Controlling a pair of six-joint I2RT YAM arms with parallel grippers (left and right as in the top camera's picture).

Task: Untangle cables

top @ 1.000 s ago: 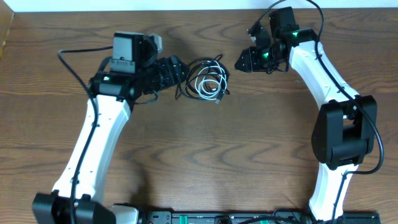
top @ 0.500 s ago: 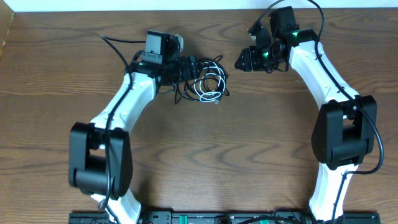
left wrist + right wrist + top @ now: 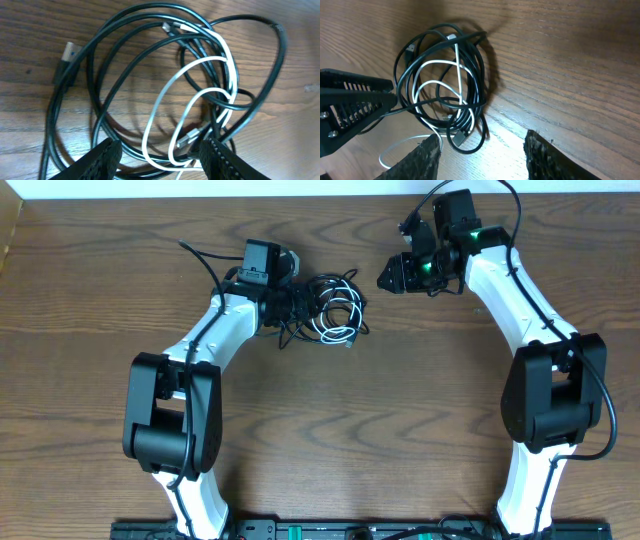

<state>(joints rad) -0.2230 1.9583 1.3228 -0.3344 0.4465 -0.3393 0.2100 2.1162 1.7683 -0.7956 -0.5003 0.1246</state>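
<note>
Left gripper point(image 3: 161, 151) is right down at the tangle, jaws spread wide, and from its wrist camera the near edge of the coil sits in the gap between the two fingers. Nothing is pinched; the strands run loose between the pads, and whether either finger touches a strand is hard to tell. The black cable point(image 3: 479, 70) winds round in several overlapping loops on the wooden table point(image 3: 350, 400), and one of its ends, a flat USB-style plug point(image 3: 65, 56), pokes out at the left of the coil in the left wrist view. The white cable point(image 3: 457, 70) is threaded through the middle of those black loops, crossing over some and under others, and a small silvery connector point(image 3: 187, 135) lies just ahead of the left gripper's opening. In the overhead view the whole bundle sits in the upper middle of the table, just to the right of the left gripper. Over on the other side, the right gripper point(image 3: 482, 150) hangs near the pile but apart from it, off to the bundle's upper right. Its fingers are spread wide too, with bare wood showing between them. It holds nothing and touches nothing. From the right wrist camera, the left gripper's ribbed black finger shows against the left side of the tangle.
</note>
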